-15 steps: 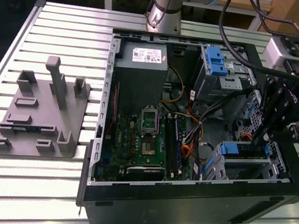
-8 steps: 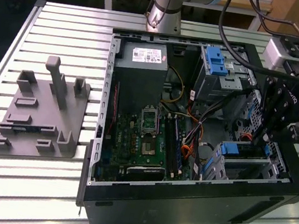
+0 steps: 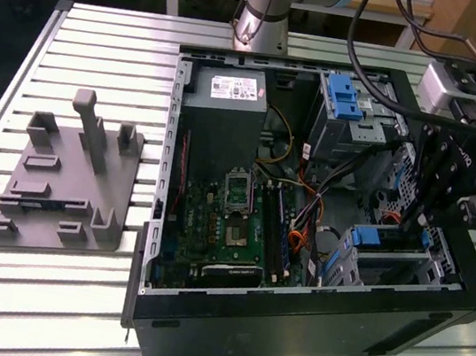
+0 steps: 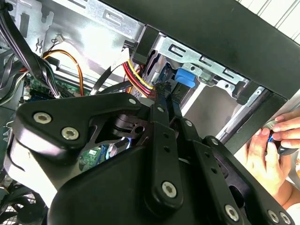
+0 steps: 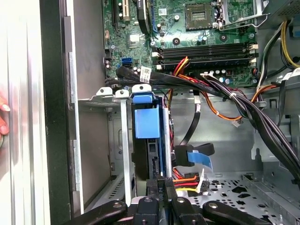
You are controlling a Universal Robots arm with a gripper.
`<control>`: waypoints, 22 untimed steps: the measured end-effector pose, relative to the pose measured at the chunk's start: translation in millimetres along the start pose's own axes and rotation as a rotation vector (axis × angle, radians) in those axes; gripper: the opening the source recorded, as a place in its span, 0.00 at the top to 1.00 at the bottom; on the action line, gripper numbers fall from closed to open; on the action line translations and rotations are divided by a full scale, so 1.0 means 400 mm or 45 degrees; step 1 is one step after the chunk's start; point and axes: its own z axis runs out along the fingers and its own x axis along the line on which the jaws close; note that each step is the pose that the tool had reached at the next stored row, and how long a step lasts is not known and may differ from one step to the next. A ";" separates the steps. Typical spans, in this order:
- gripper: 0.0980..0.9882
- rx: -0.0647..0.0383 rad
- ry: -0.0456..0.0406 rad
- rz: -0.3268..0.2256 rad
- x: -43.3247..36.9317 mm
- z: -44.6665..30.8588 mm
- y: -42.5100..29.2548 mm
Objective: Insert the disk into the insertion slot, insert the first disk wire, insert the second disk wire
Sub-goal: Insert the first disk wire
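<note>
Deep inside the open computer case [image 3: 287,329], at the corner farthest from its power supply [image 3: 223,131], the claw [image 5: 161,182] is clenched, its fingers [image 4: 158,112] drawn almost together. The tips are at the black plug of the red-and-yellow wires [image 5: 185,179]; whether they pinch that plug cannot be told. Just past the tips, the disk [image 5: 146,157] stands on edge within the insertion slot [image 5: 105,101]. A white label [image 3: 236,89] on the power supply carries print that cannot be made out.
</note>
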 end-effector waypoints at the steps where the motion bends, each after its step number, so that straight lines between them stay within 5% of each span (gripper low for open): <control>1: 0.92 0.000 0.000 0.000 0.000 0.000 0.000; 22: 0.91 0.000 -0.002 -0.004 0.001 0.012 -0.001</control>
